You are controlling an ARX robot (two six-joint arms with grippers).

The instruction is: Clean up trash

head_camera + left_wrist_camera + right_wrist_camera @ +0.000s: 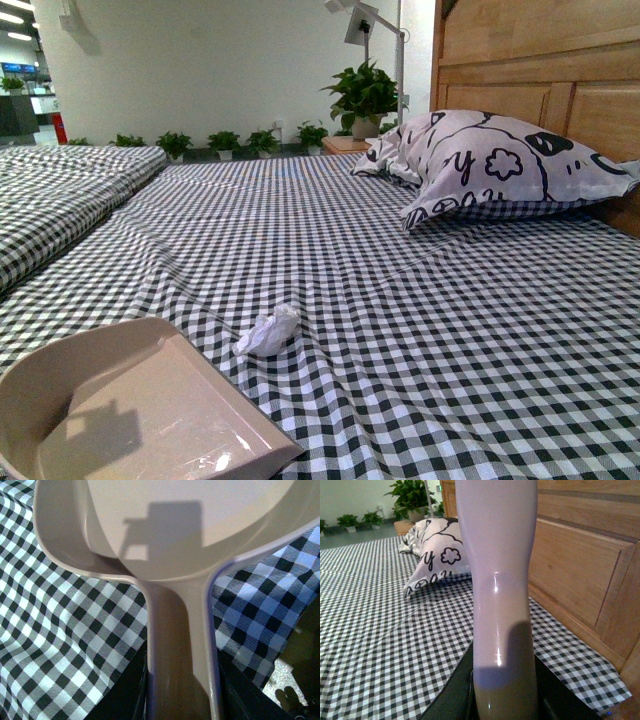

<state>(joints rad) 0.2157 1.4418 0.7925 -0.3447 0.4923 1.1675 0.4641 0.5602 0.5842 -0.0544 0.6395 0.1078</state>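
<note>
The trash, a crumpled white tissue wad (269, 331), lies on the checked bed sheet just beyond the far right corner of the beige dustpan (130, 410), a short gap from its lip. My left gripper (182, 700) is shut on the dustpan handle (180, 655), with the pan (190, 515) held over the sheet. My right gripper (504, 702) is shut on the pale broom handle (500, 590), which stands upright. The tissue is hidden in both wrist views. Neither gripper shows in the front view.
A white pillow with black doodles (490, 165) lies at the back right against the wooden headboard (560, 80). A folded checked quilt (60, 190) is at the left. Potted plants (365, 95) stand behind. The bed's right edge (600, 690) is near the broom.
</note>
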